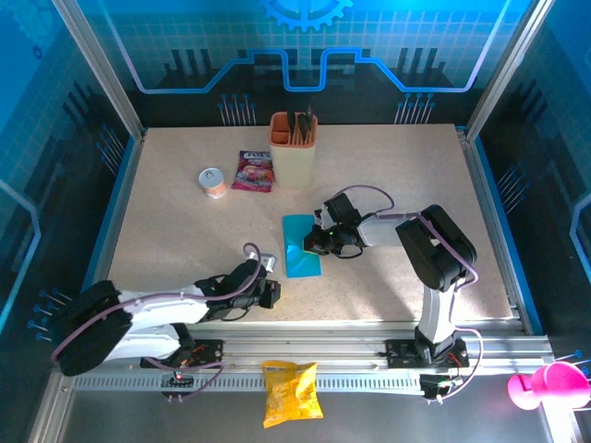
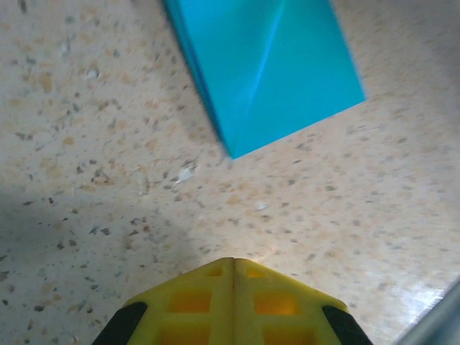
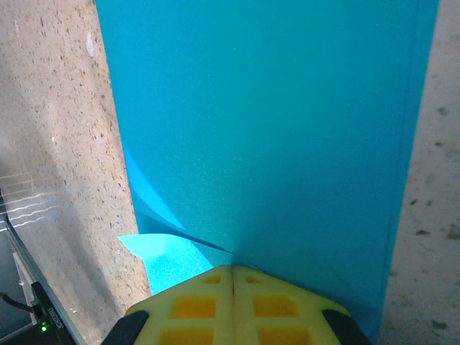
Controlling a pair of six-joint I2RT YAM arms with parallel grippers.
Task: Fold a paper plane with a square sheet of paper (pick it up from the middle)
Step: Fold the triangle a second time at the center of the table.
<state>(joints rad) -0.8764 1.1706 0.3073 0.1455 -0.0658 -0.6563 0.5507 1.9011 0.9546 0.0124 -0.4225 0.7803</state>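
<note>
The square sheet of paper [image 1: 301, 245] is bright blue and lies folded into a narrow oblong near the table's middle. My right gripper [image 1: 320, 242] is shut, its yellow tip [image 3: 232, 268] pressed against the paper [image 3: 273, 129]. A loose layer of the paper curls up just left of that tip. My left gripper [image 1: 271, 292] is shut with nothing in it, low over bare table a little short of the sheet's near corner. In the left wrist view its closed tip [image 2: 233, 260] points at the paper [image 2: 269, 65], which shows a diagonal crease.
A beige cup [image 1: 294, 152] holding dark sticks stands at the back, with a pink-purple packet [image 1: 253, 171] and a small round tin [image 1: 213, 182] to its left. A yellow snack bag [image 1: 291, 392] lies on the front rail. A pink object [image 1: 545, 386] sits at bottom right.
</note>
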